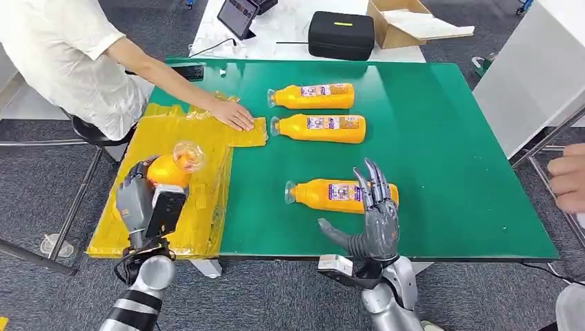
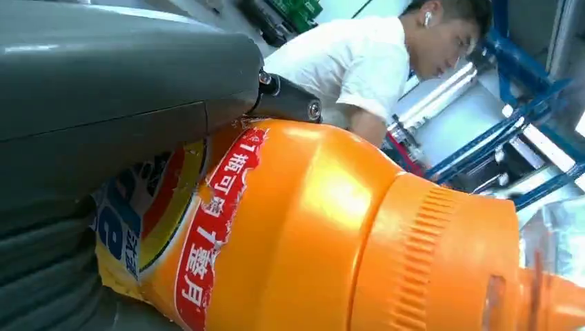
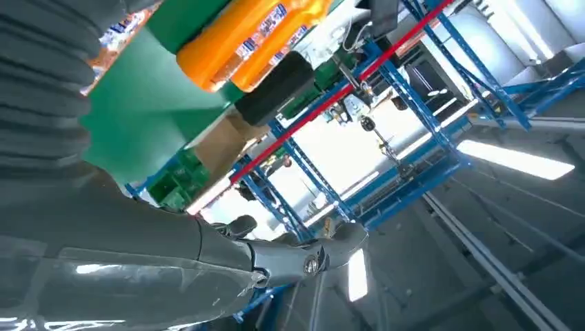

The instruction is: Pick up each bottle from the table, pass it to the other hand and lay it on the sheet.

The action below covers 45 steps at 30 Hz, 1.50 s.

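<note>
My left hand point(image 1: 141, 196) grips an orange bottle point(image 1: 172, 167) over the yellow sheet point(image 1: 200, 138), its clear cap end pointing up and away. The left wrist view shows the same bottle point(image 2: 310, 234) close up, with the thumb point(image 2: 124, 83) pressed across its label. Three more orange bottles lie on the green table point(image 1: 448, 138): one at the back point(image 1: 314, 96), one in the middle point(image 1: 321, 128), one nearest me point(image 1: 331, 195). My right hand point(image 1: 376, 214) stands open with fingers raised, just in front of the nearest bottle, empty.
A person in a white shirt at the left presses a hand point(image 1: 233, 114) on the sheet's far edge. Another person's hand point(image 1: 569, 176) shows at the right edge. A black case point(image 1: 341, 34), a cardboard box point(image 1: 407, 21) and a tablet point(image 1: 238, 15) sit beyond the table.
</note>
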Each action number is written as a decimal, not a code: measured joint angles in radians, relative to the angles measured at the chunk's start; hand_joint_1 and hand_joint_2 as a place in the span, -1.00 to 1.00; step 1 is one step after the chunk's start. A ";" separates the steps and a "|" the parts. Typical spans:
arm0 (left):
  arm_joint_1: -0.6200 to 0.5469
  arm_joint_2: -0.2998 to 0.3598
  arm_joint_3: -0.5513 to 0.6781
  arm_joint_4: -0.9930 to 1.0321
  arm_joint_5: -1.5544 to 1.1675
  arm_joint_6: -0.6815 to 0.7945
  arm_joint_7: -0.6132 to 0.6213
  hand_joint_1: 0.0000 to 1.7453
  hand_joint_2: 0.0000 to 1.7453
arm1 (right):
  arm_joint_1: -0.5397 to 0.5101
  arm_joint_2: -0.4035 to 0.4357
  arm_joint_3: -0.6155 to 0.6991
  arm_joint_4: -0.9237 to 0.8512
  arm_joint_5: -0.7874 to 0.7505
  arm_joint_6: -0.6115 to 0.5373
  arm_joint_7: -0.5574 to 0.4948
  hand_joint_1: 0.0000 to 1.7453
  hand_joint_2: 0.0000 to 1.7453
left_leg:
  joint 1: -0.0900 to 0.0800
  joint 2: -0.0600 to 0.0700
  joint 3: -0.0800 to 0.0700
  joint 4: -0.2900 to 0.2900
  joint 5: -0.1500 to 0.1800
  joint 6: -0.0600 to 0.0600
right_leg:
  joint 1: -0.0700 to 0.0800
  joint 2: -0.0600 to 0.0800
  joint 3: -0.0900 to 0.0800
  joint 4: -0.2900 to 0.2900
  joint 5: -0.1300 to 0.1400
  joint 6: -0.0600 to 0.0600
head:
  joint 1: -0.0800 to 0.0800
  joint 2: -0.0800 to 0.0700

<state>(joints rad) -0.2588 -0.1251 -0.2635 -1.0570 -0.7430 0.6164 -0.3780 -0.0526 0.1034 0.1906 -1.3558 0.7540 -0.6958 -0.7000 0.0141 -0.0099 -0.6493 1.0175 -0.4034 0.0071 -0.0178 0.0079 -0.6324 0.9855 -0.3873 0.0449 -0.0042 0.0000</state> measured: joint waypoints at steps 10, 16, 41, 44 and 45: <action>-0.275 0.045 -0.082 0.451 -0.178 -0.392 0.105 0.10 1.00 | -0.066 -0.050 0.199 0.069 -0.169 0.000 0.000 -1.00 1.00 | 0.000 0.001 0.000 0.000 0.002 -0.001 | 0.000 0.000 0.000 0.001 0.003 -0.003 | 0.000 0.000; -0.348 0.070 -0.119 0.562 -0.201 -0.527 0.076 -1.00 1.00 | -0.098 -0.074 0.271 0.095 -0.232 0.000 0.000 -1.00 1.00 | 0.001 0.001 0.001 0.000 0.001 -0.002 | 0.001 0.000 0.000 0.001 0.002 -0.003 | 0.000 0.000; -0.328 0.067 -0.163 0.453 -0.032 -0.546 -0.055 -1.00 1.00 | -0.106 -0.107 0.294 0.139 -0.085 0.000 0.003 -1.00 1.00 | 0.000 0.001 0.000 0.000 0.002 -0.001 | 0.000 0.000 0.000 0.001 0.002 -0.003 | 0.000 0.000; -0.210 0.057 -0.197 0.274 0.016 -0.466 -0.054 -1.00 1.00 | -0.085 -0.100 0.206 0.165 0.204 0.000 0.065 -1.00 1.00 | 0.000 0.001 0.000 0.000 0.000 -0.001 | 0.000 0.000 0.000 0.001 0.001 -0.002 | 0.000 0.000; -0.164 0.057 -0.221 0.204 0.023 -0.452 -0.048 -1.00 1.00 | -0.076 -0.100 0.166 0.172 0.256 0.000 0.071 -1.00 1.00 | 0.000 0.001 -0.001 0.000 0.000 0.000 | 0.000 0.000 0.000 0.001 0.000 0.000 | 0.000 0.000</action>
<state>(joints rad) -0.4228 -0.0683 -0.4846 -0.8528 -0.7198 0.1641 -0.4257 -0.1283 0.0038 0.3569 -1.1841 1.0103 -0.6958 -0.6287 0.0138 -0.0092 -0.6499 1.0174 -0.4038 0.0067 -0.0180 0.0082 -0.6327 0.9860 -0.3876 0.0450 -0.0038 0.0000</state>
